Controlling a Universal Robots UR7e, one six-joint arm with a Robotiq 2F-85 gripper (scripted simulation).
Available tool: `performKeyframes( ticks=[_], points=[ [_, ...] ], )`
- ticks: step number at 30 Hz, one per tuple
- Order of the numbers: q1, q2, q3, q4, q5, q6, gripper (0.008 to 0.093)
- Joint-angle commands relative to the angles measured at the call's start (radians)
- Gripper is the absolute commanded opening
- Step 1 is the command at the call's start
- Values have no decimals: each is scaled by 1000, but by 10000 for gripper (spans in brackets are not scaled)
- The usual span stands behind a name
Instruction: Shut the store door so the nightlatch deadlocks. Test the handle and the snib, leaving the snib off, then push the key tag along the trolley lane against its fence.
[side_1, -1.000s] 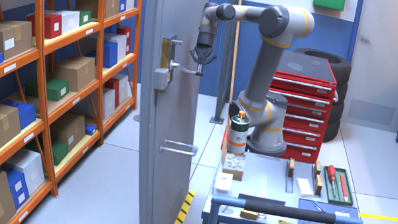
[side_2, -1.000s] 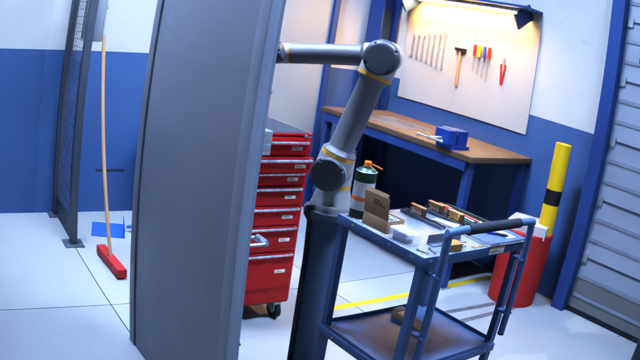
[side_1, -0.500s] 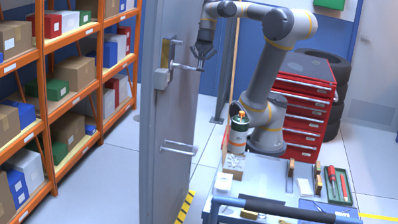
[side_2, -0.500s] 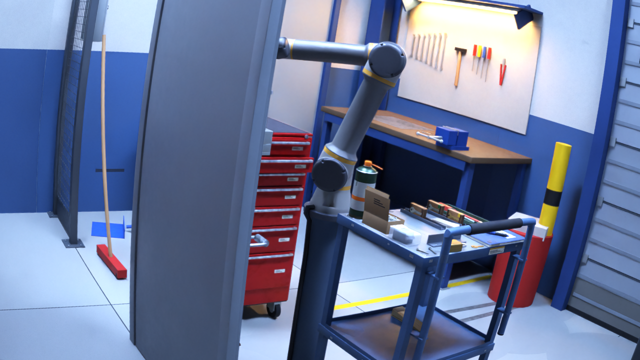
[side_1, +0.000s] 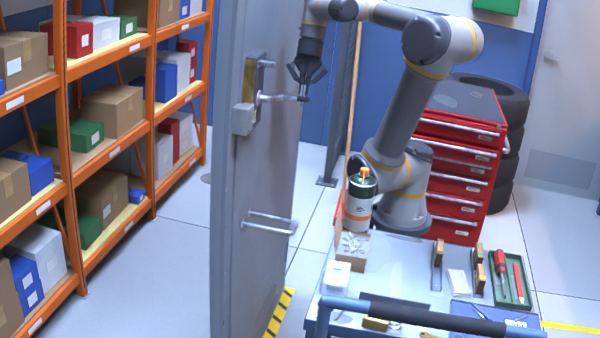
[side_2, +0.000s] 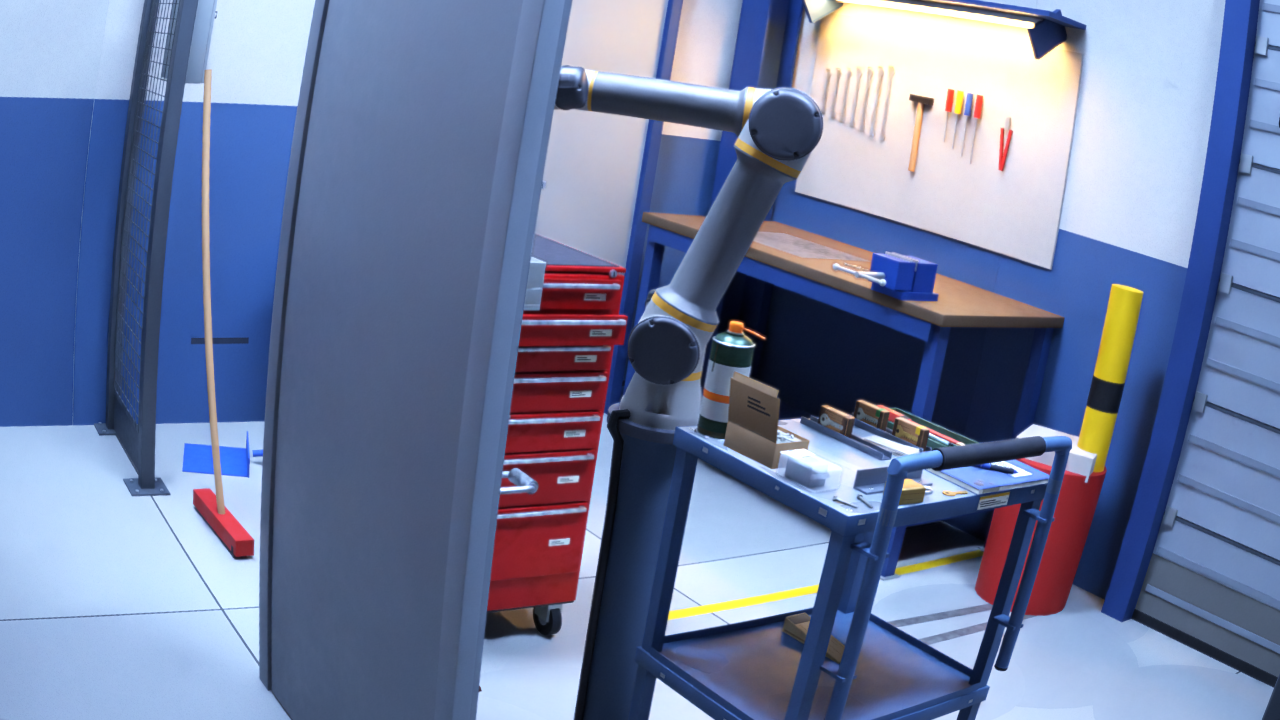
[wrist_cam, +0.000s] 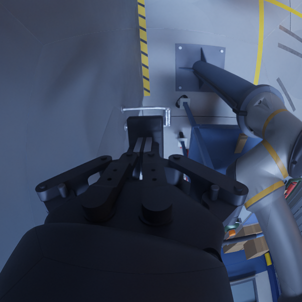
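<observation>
The door handle is mostly hidden from the wrist camera by my own fingers, and from the second side camera the grey store door hides my gripper altogether. The door stands ajar, carrying a brass nightlatch body, a lever handle and a grey latch case. A pull bar sits lower on the door. The white key tag lies in the trolley lane beside its wooden fence blocks. My gripper is at the free end of the lever, fingers closed and empty.
The blue trolley stands by the arm's base, carrying a spray can, a cardboard box and a green tool tray. Orange shelving lines the left side. A red tool chest stands behind the arm.
</observation>
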Motion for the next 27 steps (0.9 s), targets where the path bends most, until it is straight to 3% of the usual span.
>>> performKeyframes(
  ticks=[1, 27],
  points=[
    [3, -1, -2, -2, -3, 3, 80],
    [79, -34, -43, -32, -103, 91, 80]
  ],
)
